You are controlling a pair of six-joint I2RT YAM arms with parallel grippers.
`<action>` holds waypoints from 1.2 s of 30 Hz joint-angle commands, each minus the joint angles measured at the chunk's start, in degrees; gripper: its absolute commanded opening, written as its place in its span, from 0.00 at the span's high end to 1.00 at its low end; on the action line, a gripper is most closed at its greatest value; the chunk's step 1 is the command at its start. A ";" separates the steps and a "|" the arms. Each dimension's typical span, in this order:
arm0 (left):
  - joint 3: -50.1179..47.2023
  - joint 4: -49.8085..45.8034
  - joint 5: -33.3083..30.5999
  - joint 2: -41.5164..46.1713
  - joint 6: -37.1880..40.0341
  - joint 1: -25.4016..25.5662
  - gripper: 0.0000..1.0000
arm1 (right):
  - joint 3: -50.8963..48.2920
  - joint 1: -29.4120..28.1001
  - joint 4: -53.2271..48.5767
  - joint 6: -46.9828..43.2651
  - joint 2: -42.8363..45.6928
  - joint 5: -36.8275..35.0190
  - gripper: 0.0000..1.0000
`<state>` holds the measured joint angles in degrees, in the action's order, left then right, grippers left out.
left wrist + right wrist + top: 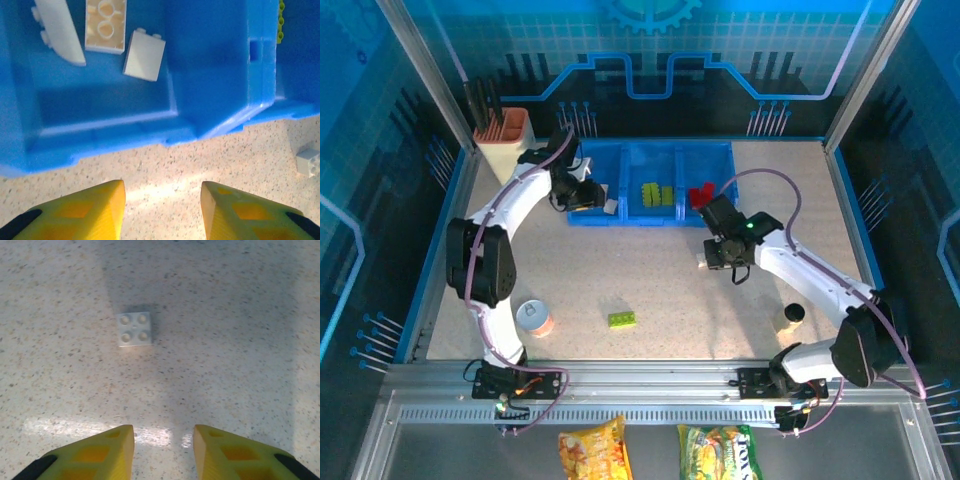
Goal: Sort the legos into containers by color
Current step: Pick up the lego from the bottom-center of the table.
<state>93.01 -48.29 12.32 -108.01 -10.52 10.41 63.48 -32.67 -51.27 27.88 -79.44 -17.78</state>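
Right gripper empty, jaws narrowly parted; I should centre it over the white four-stud brick, widen, then descend squarely.

Glossy blue plastic tray, smooth white plastic brick, speckled smooth tabletop

speckled beige tabletop under bright light, dark blue back wall with circuit-line graphics, metal rail along the near edge

Bright overhead light; glare streaks on table; soft shadows.
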 commanded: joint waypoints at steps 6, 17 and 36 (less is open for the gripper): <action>-7.16 -3.91 -1.70 10.13 1.15 -5.03 0.55 | 4.58 -9.41 5.86 -17.24 -7.03 7.65 0.59; -13.99 -3.71 -1.33 16.92 2.52 -10.80 0.55 | 0.92 -18.93 14.56 -47.54 -11.34 22.18 0.55; -23.76 7.34 -1.68 21.13 3.19 -12.92 0.55 | -2.93 -26.78 30.41 -64.00 -20.41 28.87 0.46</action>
<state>70.37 -42.72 11.14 -88.03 -8.60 -1.93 60.40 -58.30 -23.66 -34.06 -97.89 10.11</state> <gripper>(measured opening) 0.451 0.535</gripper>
